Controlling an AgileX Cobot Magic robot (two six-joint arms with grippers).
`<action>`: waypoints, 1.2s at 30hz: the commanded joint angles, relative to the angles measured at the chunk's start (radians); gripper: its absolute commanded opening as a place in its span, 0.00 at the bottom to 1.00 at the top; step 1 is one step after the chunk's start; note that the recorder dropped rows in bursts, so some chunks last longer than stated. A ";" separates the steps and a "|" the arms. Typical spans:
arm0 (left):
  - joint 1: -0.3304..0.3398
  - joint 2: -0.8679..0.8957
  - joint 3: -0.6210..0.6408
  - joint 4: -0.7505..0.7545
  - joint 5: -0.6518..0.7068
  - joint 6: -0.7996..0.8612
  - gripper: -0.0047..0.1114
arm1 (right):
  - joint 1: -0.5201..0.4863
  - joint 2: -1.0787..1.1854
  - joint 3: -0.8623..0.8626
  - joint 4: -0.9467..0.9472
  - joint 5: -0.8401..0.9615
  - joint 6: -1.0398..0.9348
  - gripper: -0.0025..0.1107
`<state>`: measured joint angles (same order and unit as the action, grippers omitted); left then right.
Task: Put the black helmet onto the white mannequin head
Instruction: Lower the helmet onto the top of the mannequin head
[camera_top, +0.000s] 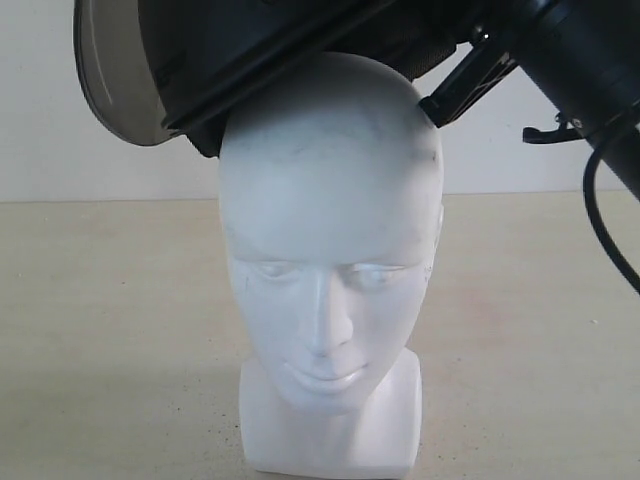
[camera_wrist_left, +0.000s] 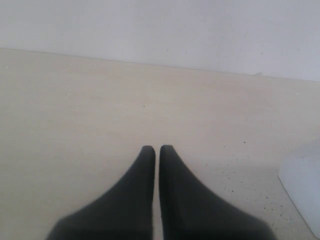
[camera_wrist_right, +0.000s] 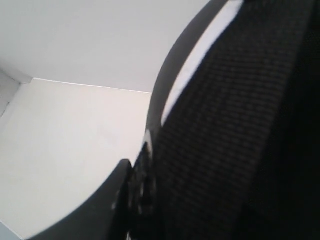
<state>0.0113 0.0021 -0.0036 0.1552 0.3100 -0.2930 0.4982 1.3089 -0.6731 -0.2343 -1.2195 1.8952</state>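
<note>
Nothing readable — black helmet (camera_top: 260, 50), white mannequin head (camera_top: 330, 230).

The helmet (camera_top: 250, 60) is cut off on top. The right gripper (camera_top: 442, 96) hides its tips at the rim; padding (camera_wrist_right: 235, 140) beside them is blurry.

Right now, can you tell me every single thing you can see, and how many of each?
black helmet: one, matte black, tilted over the crown of the head
visor: one, smoky tinted, on the helmet, upper left of the exterior view
white mannequin head: one, white, upright on the table, facing the exterior camera
table: one, pale beige, under the head
wall: one, white, behind the table
cable: one, black, hanging at the right edge
right gripper: one, black, clamped on the helmet's rim, upper right
left gripper: one, black, closed and holding nothing, over bare table
</note>
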 joint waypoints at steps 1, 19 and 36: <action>0.004 -0.002 0.004 -0.003 -0.004 0.003 0.08 | -0.001 -0.020 0.013 -0.007 -0.002 0.007 0.02; 0.004 -0.002 0.004 -0.003 -0.004 0.003 0.08 | -0.001 -0.020 0.072 -0.014 -0.002 -0.032 0.02; 0.004 -0.002 0.004 -0.003 -0.004 0.003 0.08 | 0.001 -0.020 0.106 0.049 -0.002 0.002 0.02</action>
<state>0.0113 0.0021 -0.0036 0.1552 0.3100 -0.2930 0.4982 1.2973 -0.5768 -0.1569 -1.2413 1.9114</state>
